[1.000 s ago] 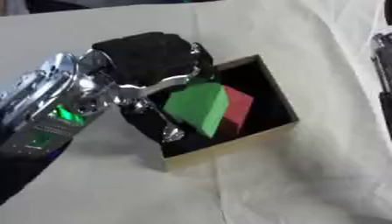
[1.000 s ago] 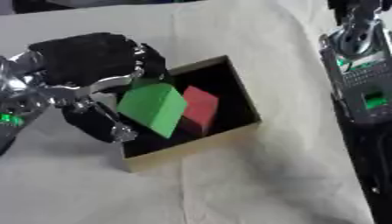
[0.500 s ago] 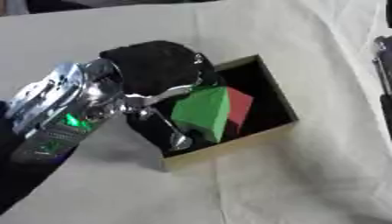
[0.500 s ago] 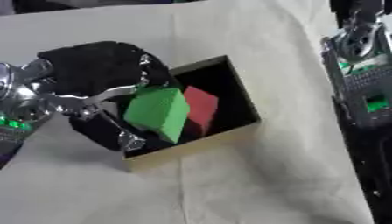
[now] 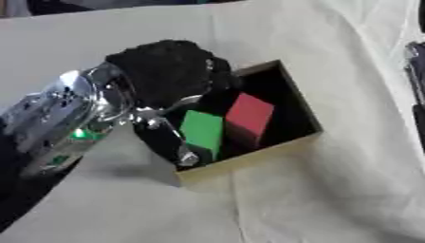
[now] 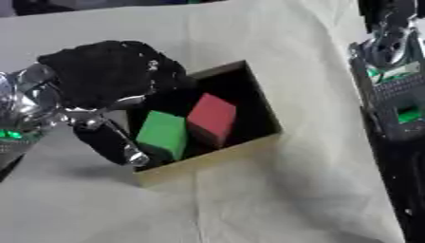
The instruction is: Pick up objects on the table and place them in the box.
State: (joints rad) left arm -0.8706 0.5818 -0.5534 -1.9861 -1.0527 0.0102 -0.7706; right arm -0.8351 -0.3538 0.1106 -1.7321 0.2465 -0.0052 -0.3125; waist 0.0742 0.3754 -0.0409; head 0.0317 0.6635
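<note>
A pale cream cloth point(image 5: 332, 190) covers the table, creased in soft folds, with a long ridge running down past the box toward the near edge. Beyond the cloth's far edge, behind the left hand, only a dark strip of the room shows, too dim to make out.

The left arm, silver with a small green light, comes in from the lower left. The left hand point(image 5: 170, 78) sits over the left, far corner of the box point(image 6: 212, 154), its black back facing the camera. Its thumb point(image 6: 112, 140) reaches down along the box's left wall, just beside the green block point(image 6: 162, 134), and the other fingers bend over the rim into the box. The hand looks released, with nothing in its grasp, though the fingers inside the box are hidden behind its back and I cannot tell whether they touch anything.

The green block lies inside the box, right of the thumb; whether the two touch is unclear. The red block point(image 6: 212, 118) sits beside it on the side away from the hand. The box floor is dark and its far left corner is covered by the hand.

At the right edge, well apart from the hand, the right arm's dark casing point(image 6: 398, 95) shows, cut off; the right hand itself is only partly in sight.
</note>
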